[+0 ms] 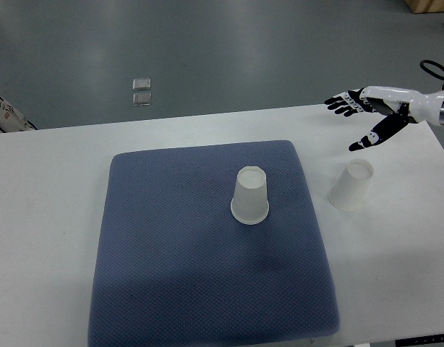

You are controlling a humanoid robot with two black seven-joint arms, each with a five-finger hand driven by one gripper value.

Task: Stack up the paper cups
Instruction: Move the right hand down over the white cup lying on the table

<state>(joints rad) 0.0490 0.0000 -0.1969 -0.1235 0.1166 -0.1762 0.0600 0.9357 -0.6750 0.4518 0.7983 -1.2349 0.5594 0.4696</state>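
The right hand (366, 116) hovers at the upper right of the frame, fingers spread wide and holding nothing, above and just right of a paper cup (351, 186). That cup stands on the bare white counter (48, 188), just beside the right edge of the blue mat (171, 275). A second paper cup (250, 195) sits upside down near the mat's centre, well apart from the first. No stacking is done yet; both cups stand single. Open counter surrounds the right-hand cup, though the counter's right edge lies near.
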